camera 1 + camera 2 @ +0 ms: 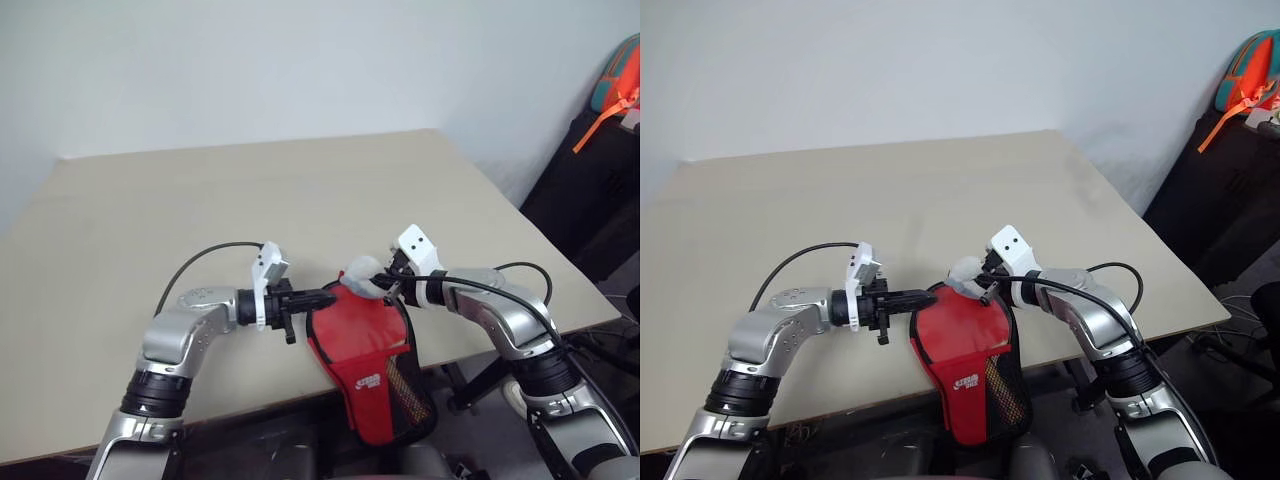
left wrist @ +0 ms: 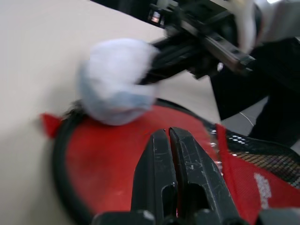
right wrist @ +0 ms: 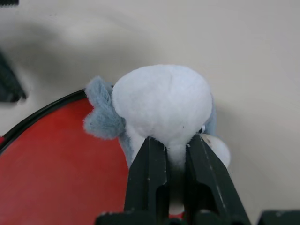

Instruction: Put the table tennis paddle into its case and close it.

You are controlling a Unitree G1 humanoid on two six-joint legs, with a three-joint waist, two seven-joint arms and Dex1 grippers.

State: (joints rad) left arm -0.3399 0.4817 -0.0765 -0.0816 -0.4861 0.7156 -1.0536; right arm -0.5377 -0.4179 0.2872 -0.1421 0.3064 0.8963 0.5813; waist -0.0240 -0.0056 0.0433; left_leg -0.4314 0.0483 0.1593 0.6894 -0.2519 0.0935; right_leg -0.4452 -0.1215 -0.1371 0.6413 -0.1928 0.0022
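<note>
Already the case (image 1: 372,372) looks closed around its rounded edge as far as the head views show, lying red side up at the near edge of the table (image 1: 200,220) with its narrow end and black mesh pocket hanging off over the edge. The table tennis paddle cannot be seen in any view; it is presumably inside the case, though that is a judgement, since nothing of the blade or handle shows. The left gripper (image 1: 322,298) is shut on nothing just above the side rim of the case, its fingers (image 2: 164,154) pressed together over the red fabric. The right gripper (image 3: 177,154) has pinched a small white and grey-blue plush charm (image 3: 161,105) at the far rim of the case, the jaws nearly together with the fluff squeezed between them. The charm probably hangs from the zip pull, though the zip itself is too small to make out. What is left, if anything, seems to be drawing the zip fully shut and letting go
</note>
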